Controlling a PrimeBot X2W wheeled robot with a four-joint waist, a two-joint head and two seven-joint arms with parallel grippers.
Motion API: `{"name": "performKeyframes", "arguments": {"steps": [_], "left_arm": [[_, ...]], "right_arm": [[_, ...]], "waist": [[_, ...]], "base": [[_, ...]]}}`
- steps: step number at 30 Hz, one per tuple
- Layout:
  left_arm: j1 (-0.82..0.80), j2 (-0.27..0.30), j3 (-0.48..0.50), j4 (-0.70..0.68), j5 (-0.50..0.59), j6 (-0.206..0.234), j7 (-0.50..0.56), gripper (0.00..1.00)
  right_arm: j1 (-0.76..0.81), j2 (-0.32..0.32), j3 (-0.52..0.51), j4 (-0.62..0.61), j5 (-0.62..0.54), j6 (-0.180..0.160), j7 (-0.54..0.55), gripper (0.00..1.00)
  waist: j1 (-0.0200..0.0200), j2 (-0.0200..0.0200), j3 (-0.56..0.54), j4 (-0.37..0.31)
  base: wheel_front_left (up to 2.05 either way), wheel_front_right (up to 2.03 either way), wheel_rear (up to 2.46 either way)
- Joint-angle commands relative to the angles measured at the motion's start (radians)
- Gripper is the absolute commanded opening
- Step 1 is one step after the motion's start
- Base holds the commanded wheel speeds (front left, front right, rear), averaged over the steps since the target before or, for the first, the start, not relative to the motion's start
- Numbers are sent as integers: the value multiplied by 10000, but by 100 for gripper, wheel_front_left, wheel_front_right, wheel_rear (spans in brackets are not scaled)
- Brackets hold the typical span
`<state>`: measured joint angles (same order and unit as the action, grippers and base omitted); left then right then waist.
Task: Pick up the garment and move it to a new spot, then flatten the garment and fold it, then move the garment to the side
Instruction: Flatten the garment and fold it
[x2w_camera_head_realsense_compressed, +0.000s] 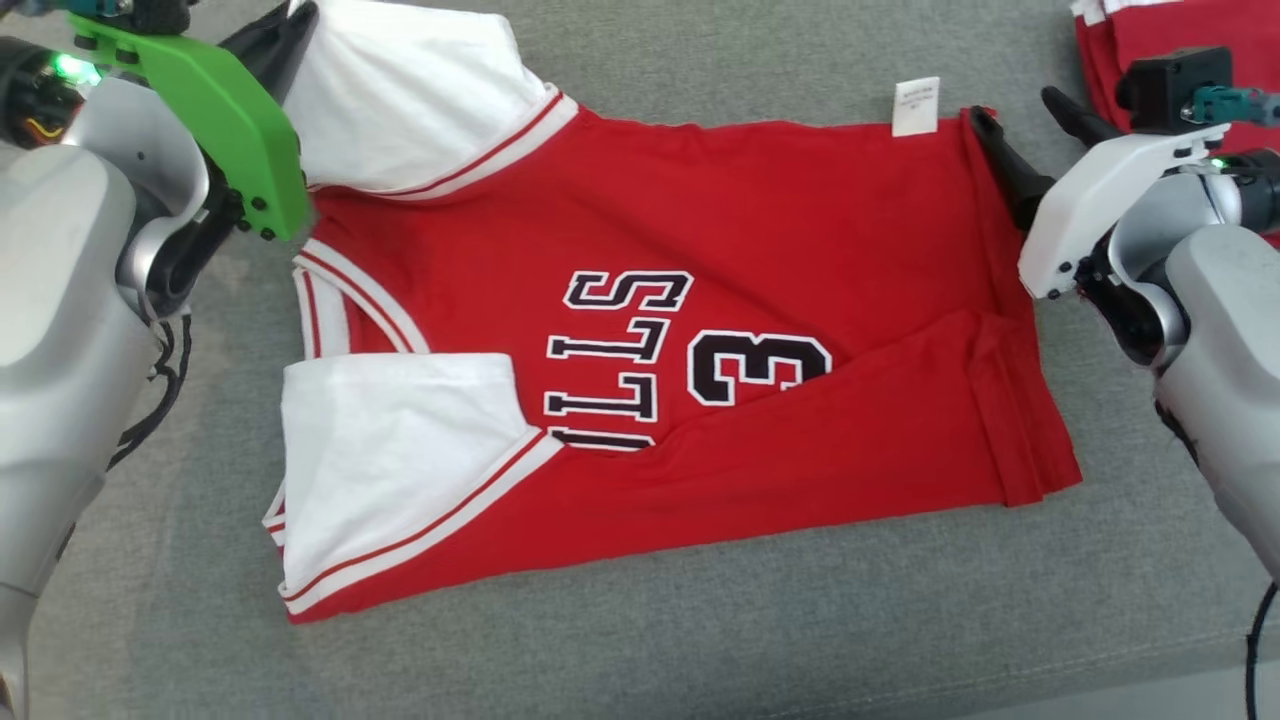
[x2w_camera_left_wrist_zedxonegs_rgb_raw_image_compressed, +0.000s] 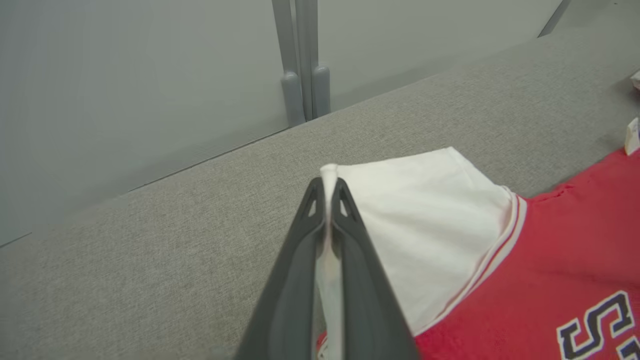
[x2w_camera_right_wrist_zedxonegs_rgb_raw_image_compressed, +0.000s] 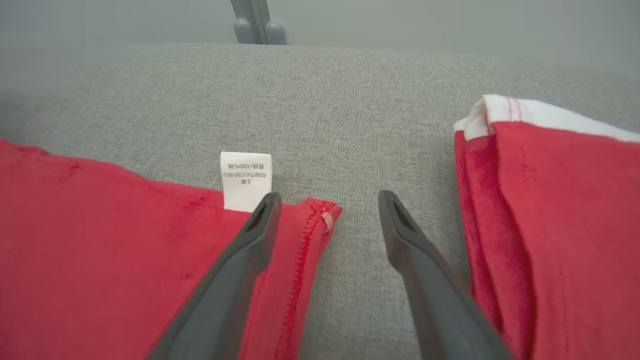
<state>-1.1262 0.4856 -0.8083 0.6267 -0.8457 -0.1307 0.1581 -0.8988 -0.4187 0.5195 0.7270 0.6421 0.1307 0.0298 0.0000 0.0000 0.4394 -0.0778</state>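
1. Left jaws are clamped on the white sleeve (x2w_camera_left_wrist_zedxonegs_rgb_raw_image_compressed: 425, 215) edge of the garment (x2w_camera_head_realsense_compressed: 760, 240), which lies flat between both arms.
2. Right jaws stand apart, with the red hem corner (x2w_camera_right_wrist_zedxonegs_rgb_raw_image_compressed: 320, 215) between them.
3. I judge the fold is in hand; next I'd shut the right jaws on that corner, then lift both.

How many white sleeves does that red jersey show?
2. The far sleeve sits at the jersey's upper left, its edge pinched by the left end effector; the near sleeve lies flat at the lower left, untouched.
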Motion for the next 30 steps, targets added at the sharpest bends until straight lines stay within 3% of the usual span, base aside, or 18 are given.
{"name": "performKeyframes", "arguments": {"steps": [1, 8, 18, 19, 20, 21, 30], "left_arm": [[215, 82, -73, -231, -92, 9, -47, 0], [676, 272, -425, -1303, -127, 23, 16, 0], [882, 362, -547, -1731, -49, 262, 68, 0], [889, 396, -556, -1718, -13, 272, 57, 0], [887, 415, -557, -1701, 1, 313, 39, 0], [876, 438, -568, -1680, 37, 349, 15, 0], [318, 551, -392, -1179, 380, 620, -557, 0]], "right_arm": [[-138, -138, 117, 118, 111, -1, 135, 100], [-446, -608, 805, 814, 641, -1, 759, 100], [-695, -496, 1827, 1726, 1049, -1, 1131, 100], [-698, -491, 1955, 1781, 1110, -1, 1179, 82], [-712, -491, 2053, 1806, 1154, -1, 1178, 27], [-726, -502, 2174, 1801, 1167, -1, 1102, 0], [-1604, -777, 2586, 1772, 1135, -10, -332, 0]], "waist": [[0, 0, -221, 612], [0, 0, 14, 942], [0, 0, 125, 883], [0, 0, 115, 862], [0, 0, 107, 843], [0, 0, 94, 819], [0, 0, 146, 651]], "base": [[0, 0, 0], [0, 0, 0], [0, 0, 0], [0, 0, 0], [0, 0, 0], [0, 0, 0], [0, 0, 0]]}}
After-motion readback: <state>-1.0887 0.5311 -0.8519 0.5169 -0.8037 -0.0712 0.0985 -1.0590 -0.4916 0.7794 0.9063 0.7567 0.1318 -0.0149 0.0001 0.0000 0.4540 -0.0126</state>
